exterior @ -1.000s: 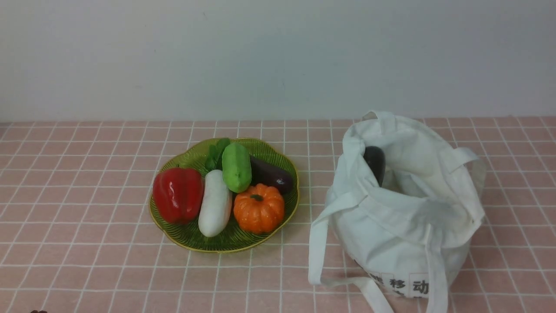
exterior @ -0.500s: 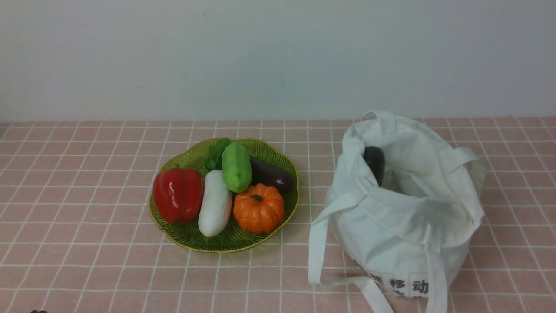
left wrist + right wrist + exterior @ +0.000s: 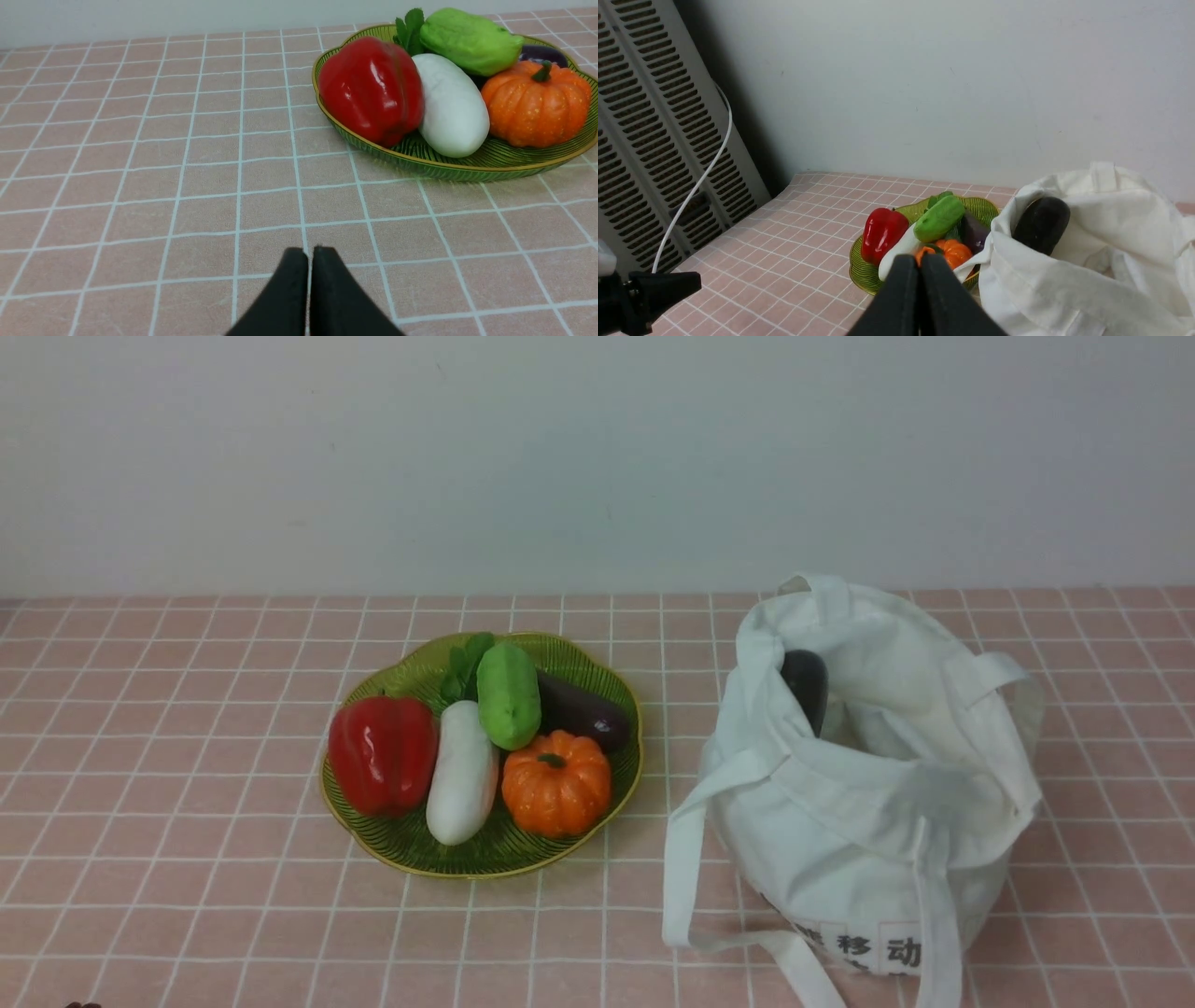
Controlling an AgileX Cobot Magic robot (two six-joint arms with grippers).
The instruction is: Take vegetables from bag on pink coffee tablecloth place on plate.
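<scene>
On the pink coffee tablecloth (image 3: 187, 859) the green ribbed plate (image 3: 467, 868) holds a light green bumpy gourd (image 3: 509, 695) and a dark eggplant (image 3: 583, 714). To its right stands the white bag (image 3: 868, 821), mouth open, with another blackish eggplant (image 3: 806, 686) poking up inside its left wall. No gripper shows in the front view. My left gripper (image 3: 310, 254) is shut and empty, low over bare cloth, well short of the plate (image 3: 467, 165). My right gripper (image 3: 919, 262) is shut and empty, raised near the bag (image 3: 1087, 289), whose eggplant (image 3: 1041, 224) lies beyond it.
The plate also carries a red bell pepper (image 3: 381, 753), a white oblong vegetable (image 3: 462, 775), an orange pumpkin (image 3: 555, 782) and green leaves (image 3: 464, 665). A plain wall closes the back. A slotted grey panel (image 3: 654, 140) with a white cable stands beyond the table's left edge.
</scene>
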